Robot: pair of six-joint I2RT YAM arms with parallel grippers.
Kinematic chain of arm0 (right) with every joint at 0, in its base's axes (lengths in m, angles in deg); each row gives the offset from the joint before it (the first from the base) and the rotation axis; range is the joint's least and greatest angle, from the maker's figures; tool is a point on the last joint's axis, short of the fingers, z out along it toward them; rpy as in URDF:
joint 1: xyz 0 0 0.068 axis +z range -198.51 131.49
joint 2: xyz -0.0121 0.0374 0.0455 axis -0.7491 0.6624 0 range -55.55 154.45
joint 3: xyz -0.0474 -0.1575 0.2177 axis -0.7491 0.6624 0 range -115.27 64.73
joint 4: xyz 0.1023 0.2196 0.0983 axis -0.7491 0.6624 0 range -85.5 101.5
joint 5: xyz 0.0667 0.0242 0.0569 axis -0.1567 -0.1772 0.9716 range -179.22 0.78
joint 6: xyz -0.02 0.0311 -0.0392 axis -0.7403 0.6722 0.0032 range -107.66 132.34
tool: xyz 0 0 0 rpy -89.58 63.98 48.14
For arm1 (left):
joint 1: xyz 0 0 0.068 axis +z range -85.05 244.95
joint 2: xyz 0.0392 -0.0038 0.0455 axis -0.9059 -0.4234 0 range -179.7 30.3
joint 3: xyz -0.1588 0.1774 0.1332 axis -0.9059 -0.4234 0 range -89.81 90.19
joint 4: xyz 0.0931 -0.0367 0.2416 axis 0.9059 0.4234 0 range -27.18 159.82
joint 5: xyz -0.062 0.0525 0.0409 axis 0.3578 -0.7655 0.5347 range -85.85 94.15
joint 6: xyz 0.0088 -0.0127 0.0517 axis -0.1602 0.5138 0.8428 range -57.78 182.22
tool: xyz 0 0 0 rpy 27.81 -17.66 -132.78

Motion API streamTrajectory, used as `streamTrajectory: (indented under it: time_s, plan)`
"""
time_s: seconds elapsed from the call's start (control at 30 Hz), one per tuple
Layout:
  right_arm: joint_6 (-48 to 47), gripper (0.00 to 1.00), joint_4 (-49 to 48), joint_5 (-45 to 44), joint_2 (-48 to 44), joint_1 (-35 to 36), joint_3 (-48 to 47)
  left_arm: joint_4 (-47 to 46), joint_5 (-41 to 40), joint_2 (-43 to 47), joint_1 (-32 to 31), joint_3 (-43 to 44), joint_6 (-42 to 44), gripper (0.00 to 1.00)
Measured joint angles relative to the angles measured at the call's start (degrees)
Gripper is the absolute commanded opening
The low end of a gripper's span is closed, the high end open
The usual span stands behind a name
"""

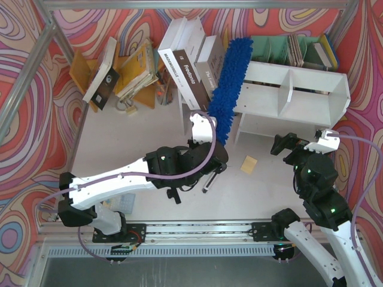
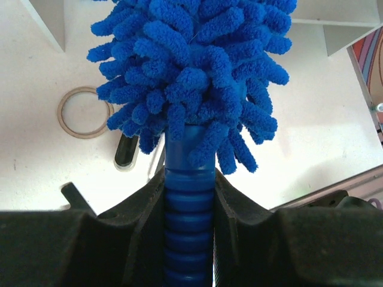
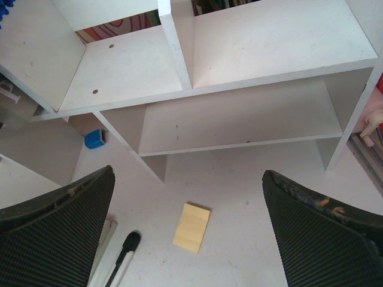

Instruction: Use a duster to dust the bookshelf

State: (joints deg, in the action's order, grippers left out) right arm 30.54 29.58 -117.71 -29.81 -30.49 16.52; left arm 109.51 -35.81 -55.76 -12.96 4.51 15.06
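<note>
A wall (image 1: 24, 72) printed with swirling bands of red, pink, yellow, purple and blue closes the scene on the left, far and right sides. Bare aluminium frame bars (image 1: 191, 5) run along its far top edge and slant down at the far left corner. The table (image 1: 119, 137) is plain matt white, evenly lit, with only soft shadows. At far left stands a tan wooden book rack (image 1: 81, 69) with books leaning in it. At far right is a pale green slotted file organizer (image 1: 269, 49). A metal rail (image 1: 197, 229) crosses the near edge.

Yel. notepad (image 1: 249, 164) on tbl (image 1: 119, 143), books (image 1: 190, 75) leaning behind.
</note>
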Motion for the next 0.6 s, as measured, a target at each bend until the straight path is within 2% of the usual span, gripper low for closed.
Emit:
streamTrajectory:
  time_s: [0.2, 0.6]
  plan:
    - [0.0, 0.99, 0.0, 0.0, 0.0, 0.0, 0.0, 0.6, -2.9, 1.8, 0.0, 2.0, 3.0, 0.0]
    - [0.0, 0.99, -0.4, 0.0, 0.0, 0.0, 0.0, -1.9, -6.0, 10.9, 0.0, 2.5, 8.9, 0.0]
